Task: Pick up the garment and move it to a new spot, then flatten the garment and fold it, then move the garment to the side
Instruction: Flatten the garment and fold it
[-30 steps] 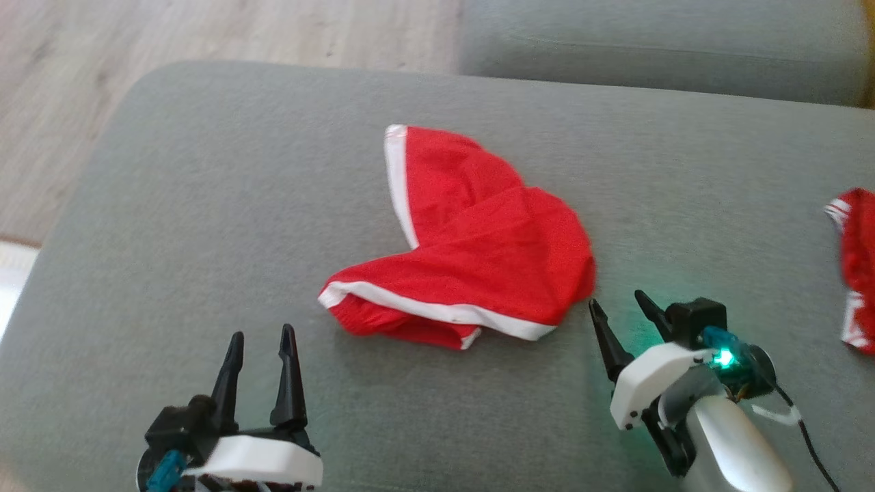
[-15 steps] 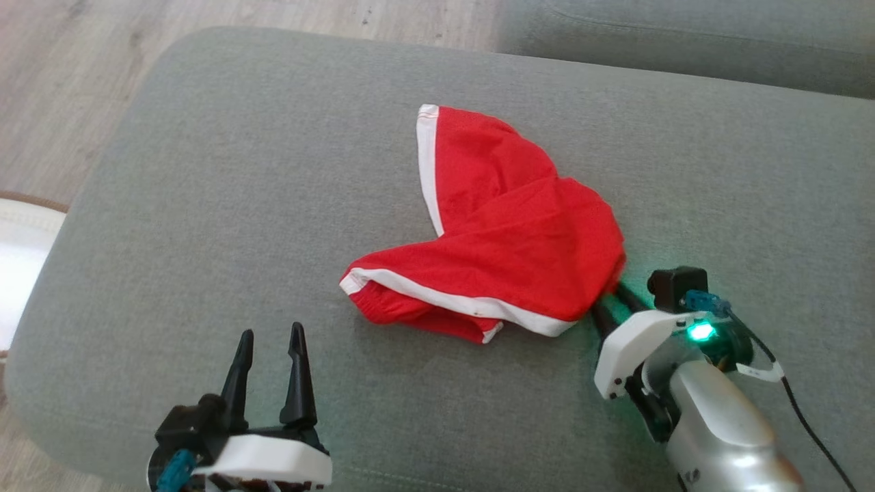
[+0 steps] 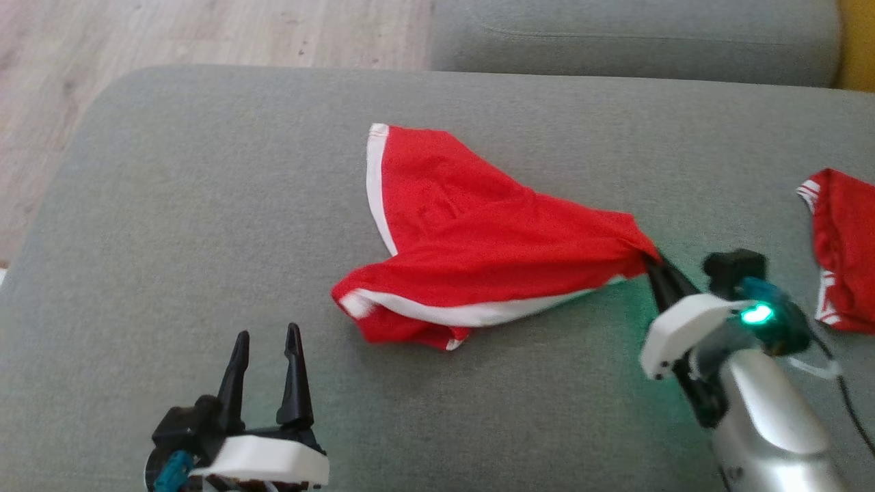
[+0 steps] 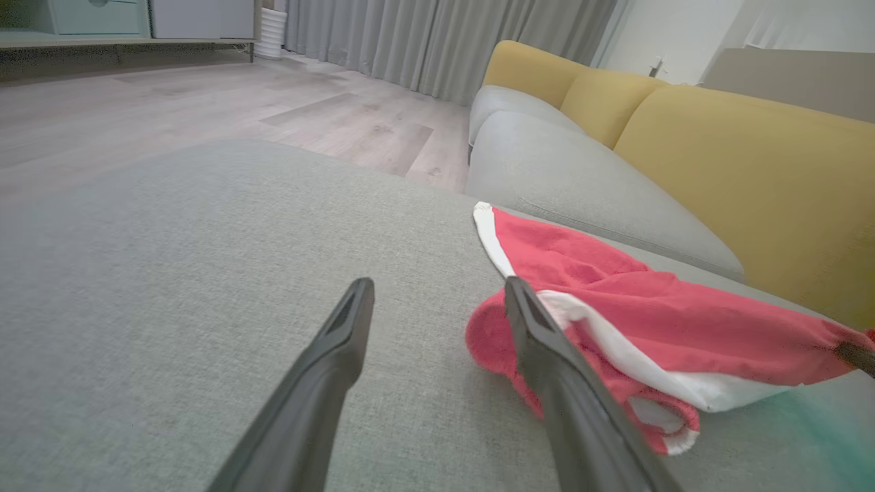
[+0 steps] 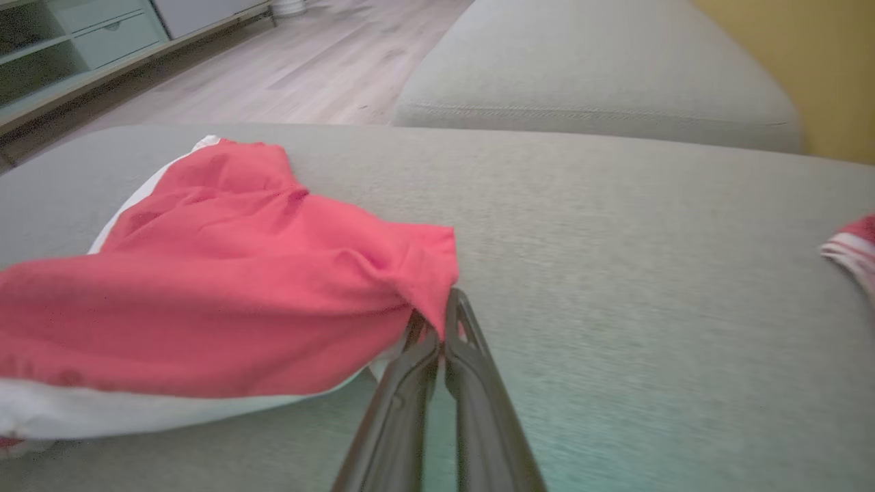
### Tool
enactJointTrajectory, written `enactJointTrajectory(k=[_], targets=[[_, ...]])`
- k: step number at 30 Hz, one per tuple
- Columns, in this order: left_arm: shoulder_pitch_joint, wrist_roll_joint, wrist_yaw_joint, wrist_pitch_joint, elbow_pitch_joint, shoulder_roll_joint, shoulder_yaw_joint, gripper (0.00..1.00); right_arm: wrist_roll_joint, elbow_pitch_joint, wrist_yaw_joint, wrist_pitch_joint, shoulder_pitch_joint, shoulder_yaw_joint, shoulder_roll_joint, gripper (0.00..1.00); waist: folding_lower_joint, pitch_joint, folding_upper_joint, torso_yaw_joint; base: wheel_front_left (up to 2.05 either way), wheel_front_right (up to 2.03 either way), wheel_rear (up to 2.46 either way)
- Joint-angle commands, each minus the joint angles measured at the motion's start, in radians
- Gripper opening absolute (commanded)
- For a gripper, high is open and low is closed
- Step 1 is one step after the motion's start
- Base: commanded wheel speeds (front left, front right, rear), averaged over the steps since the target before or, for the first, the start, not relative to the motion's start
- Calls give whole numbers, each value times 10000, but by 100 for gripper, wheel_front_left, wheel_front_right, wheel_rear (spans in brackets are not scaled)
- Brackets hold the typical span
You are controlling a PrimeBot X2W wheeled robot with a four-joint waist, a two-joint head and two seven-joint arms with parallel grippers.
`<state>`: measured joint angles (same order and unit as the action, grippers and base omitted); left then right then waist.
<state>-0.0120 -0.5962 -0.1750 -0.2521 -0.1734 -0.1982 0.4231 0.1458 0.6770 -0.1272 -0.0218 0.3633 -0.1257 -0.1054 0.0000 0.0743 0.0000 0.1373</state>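
**Head view: my right jaws shut on the red garment's end**

The garment [image 3: 478, 239] is red cloth with white bands along its hems. It lies crumpled about midway across the grey cushion [image 3: 205, 205]. One white-edged lobe points toward the cushion's far edge, another folds back toward the near edge, and its right end is drawn into a tight point.

A second ago that end was a rounded heap, and my right jaws stood spread just off it, touching nothing. Now they are closed on that end, the two fingers [image 5: 478, 389] pressed together with red cloth pinched at their tips.

My right forearm [image 3: 765, 424] comes up from the cushion's near right corner, angled left and away. My left jaws are still spread wide and hold nothing. They sit by the near edge, short of the garment. Another red piece [image 3: 844, 246] lies at the cushion's right edge.
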Motion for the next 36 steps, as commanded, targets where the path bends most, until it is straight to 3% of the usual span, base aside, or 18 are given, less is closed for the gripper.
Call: enactJointTrajectory(k=[1, 8, 14, 15, 16, 17, 25, 36], targets=[[-195, 89, 12, -97, 272, 1, -355, 100, -45, -376, -35, 28, 71, -141, -16, 0, 0, -34, 0, -87, 0, 0, 0], [-234, 189, 133, -97, 192, 130, -259, 100, 431, -1808, -35, 2117, -820, 61, -491, 0, 0, 37, 0, -184, 0, 0, 0], [-276, 271, 251, -97, 104, 184, -206, 100, 845, -2785, -35, 2698, -1061, 313, -763, 0, 0, 112, 0, -82, 0, 0, 0], [-279, 283, 261, -97, 90, 192, -203, 100, 831, -2852, -35, 2674, -1058, 455, -745, 18, 0, 115, 0, -67, 0, 0, 0], [-280, 296, 271, -97, 78, 200, -198, 100, 799, -2867, -35, 2666, -1052, 546, -727, 96, 0, 114, 0, -55, 0, 0, 0], [-281, 306, 280, -97, 66, 208, -190, 100, 732, -2838, -35, 2620, -1030, 666, -721, 100, 0, 114, 0, -44, 0, 0, 0], [-291, 344, 338, -97, -25, 243, -107, 100, 103, -2603, -35, 1336, -883, 1591, -491, 100, 0, 5, 0, -63, 0, 0, 0], [259, 132, 981, 560, -26, 239, 760, 100, -352, -4253, -35, -90, -2401, 1986, 249, 100, 0, -428, 0, -455, 0, 0, 0]])
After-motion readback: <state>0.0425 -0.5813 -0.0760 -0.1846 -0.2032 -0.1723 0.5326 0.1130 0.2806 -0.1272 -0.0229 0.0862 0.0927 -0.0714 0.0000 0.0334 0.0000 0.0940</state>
